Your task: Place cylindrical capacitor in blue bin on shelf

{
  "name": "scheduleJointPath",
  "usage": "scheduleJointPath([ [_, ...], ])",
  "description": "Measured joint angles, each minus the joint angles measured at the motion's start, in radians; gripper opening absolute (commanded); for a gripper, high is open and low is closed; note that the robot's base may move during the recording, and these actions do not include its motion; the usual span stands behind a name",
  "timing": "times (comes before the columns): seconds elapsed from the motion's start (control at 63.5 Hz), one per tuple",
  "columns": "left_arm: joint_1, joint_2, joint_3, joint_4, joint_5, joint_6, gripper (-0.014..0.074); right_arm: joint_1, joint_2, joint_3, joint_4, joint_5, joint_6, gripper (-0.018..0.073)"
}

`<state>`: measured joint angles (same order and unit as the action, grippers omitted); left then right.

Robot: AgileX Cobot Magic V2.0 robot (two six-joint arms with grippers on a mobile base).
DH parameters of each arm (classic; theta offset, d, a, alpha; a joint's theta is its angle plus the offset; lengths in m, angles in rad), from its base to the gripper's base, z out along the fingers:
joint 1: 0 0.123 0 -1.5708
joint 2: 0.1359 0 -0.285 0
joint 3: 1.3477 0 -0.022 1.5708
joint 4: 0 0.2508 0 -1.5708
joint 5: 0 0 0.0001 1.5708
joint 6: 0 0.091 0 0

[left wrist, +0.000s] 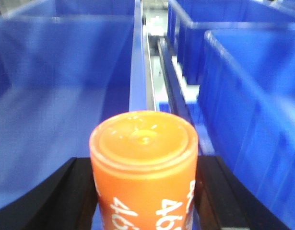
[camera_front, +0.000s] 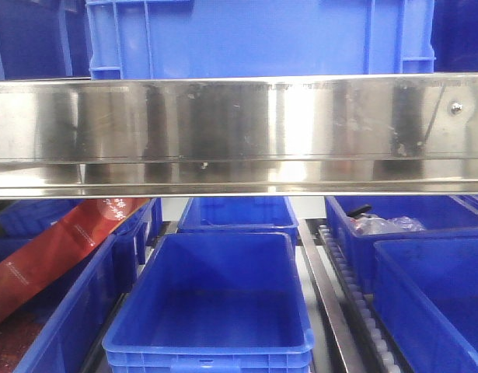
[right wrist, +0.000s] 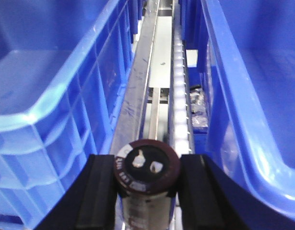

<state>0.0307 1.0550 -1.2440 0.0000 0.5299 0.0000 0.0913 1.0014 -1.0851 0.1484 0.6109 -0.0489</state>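
My right gripper (right wrist: 148, 164) is shut on the cylindrical capacitor (right wrist: 147, 168), a dark cylinder whose end face with two silvery terminals points forward. It hangs over the shelf's metal rail and roller track (right wrist: 180, 81), in the gap between two blue bins (right wrist: 51, 100) (right wrist: 243, 110). My left gripper (left wrist: 143, 162) is shut on an orange cylinder (left wrist: 143, 141) with white print, above a blue bin's right wall (left wrist: 136, 72). The steel shelf's front rail (camera_front: 239, 132) spans the front view above an empty blue bin (camera_front: 207, 346). Neither gripper shows in the front view.
A red packet (camera_front: 60, 249) lies in the left bin. Clear plastic bags (camera_front: 390, 225) lie in the back right bin. Another blue bin (camera_front: 262, 35) stands on the tier above. More blue bins (left wrist: 253, 96) stand to the right of the left gripper.
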Motion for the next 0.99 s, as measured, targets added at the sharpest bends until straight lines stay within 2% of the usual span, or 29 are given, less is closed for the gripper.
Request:
scheduleJointPath([
  [0.158, -0.043, 0.061, -0.184, 0.000, 0.029, 0.019, -0.0111, 0.000, 0.000, 0.000, 0.030, -0.006, 0.000, -0.0162],
  [0.441, -0.249, 0.352, -0.549, 0.000, 0.258, 0.114, -0.0111, 0.000, 0.000, 0.000, 0.046, -0.011, 0.000, -0.0162],
  [0.63, -0.361, 0.573, -0.747, -0.007, 0.346, 0.192, -0.0111, 0.000, 0.000, 0.000, 0.048, -0.015, 0.000, -0.0162],
  [0.756, -0.403, 0.709, -0.868, -0.015, 0.399, 0.233, -0.0111, 0.000, 0.000, 0.000, 0.048, -0.017, 0.000, -0.0162],
  [0.945, -0.408, 0.849, -0.937, -0.013, 0.423, 0.246, -0.0106, 0.000, 0.000, 0.000, 0.048, -0.029, 0.000, -0.0162],
  [0.992, -0.408, 0.870, -0.937, -0.013, 0.423, 0.248, -0.0078, 0.000, 0.000, 0.000, 0.048, -0.029, 0.000, -0.0162],
])
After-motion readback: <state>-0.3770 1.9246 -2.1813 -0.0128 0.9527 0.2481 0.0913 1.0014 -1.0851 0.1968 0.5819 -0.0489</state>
